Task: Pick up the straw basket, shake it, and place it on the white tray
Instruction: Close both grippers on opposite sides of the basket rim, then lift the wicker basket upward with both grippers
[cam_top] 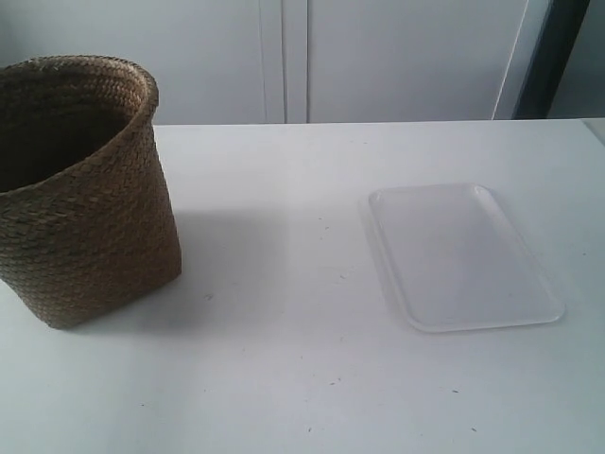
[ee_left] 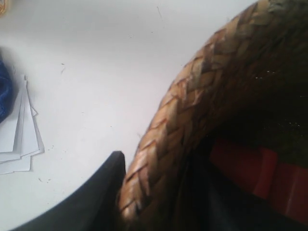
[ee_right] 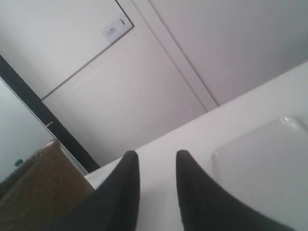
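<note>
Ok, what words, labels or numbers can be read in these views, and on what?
The label on the pale panel: too small and blurred to read.
On the straw basket, white tray and paper sheets: no text visible.

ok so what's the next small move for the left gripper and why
Probably clamp the left gripper on the braided rim it straddles, then lift slightly: the large brown woven straw basket stands on the white table, well apart from the flat white plastic tray, which is bare.
</note>
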Robot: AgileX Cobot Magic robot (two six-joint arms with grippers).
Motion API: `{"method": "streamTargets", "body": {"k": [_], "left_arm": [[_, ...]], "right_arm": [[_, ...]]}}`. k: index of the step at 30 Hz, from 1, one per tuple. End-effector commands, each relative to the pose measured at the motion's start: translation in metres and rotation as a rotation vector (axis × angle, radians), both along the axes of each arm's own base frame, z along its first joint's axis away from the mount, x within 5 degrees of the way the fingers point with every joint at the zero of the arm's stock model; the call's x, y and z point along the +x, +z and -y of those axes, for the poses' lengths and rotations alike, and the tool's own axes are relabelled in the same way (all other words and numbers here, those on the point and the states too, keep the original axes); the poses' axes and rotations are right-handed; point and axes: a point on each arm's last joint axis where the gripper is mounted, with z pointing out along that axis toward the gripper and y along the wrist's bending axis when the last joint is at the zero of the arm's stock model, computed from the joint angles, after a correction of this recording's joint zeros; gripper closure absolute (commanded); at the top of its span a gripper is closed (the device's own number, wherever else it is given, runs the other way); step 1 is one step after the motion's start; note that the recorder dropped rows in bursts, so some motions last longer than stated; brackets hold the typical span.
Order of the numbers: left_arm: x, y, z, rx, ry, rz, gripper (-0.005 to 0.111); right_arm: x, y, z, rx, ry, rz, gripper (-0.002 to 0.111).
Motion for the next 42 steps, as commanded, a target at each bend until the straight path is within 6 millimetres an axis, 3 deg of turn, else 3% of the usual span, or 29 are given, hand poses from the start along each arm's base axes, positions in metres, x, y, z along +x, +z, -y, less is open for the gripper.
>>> {"method": "streamTargets", "body": {"k": [1,5,10,16,19,26,31,34,42], "left_arm": [[-0.001,0.000,0.002,-0.031,-0.010,-0.013,0.107],[-0.001,0.000,0.002,-0.031,-0.010,-0.013,0.107],[-0.001,0.000,0.003,-0.026,-0.024,-0.013,0.107],[0.000,0.001,0.004,-0.039,-0.023,-0.006,0.107],[0.000,0.001,0.004,-0.041,-0.023,-0.006,0.107],[0.001,0.001,0.004,-0.042,-0.024,0.005,0.107],[0.001,-0.001,0.004,-0.043,-0.023,-0.004,0.107],[0.000,-0.002,0.004,-0.045,-0.020,-0.023,0.107],[0.001,-0.002,0.015,-0.124,-0.127,-0.017,0.107]], "right_arm": [[-0.010,0.032,0.002,0.014,0.000,0.104,0.082],[-0.015,0.047,0.002,0.055,0.020,0.130,0.082],[-0.005,0.060,-0.001,0.202,0.052,0.059,0.083],[0.020,0.072,0.001,0.267,-0.026,0.036,0.108],[0.031,0.078,-0.004,0.303,0.005,-0.052,0.108],[0.055,0.107,-0.036,0.187,0.251,-0.193,0.108],[0.074,0.131,-0.082,0.073,0.636,-0.072,0.108],[0.102,0.126,-0.105,-0.035,0.734,-0.056,0.108],[0.180,0.084,-0.146,-0.021,0.822,-0.298,0.105]]}}
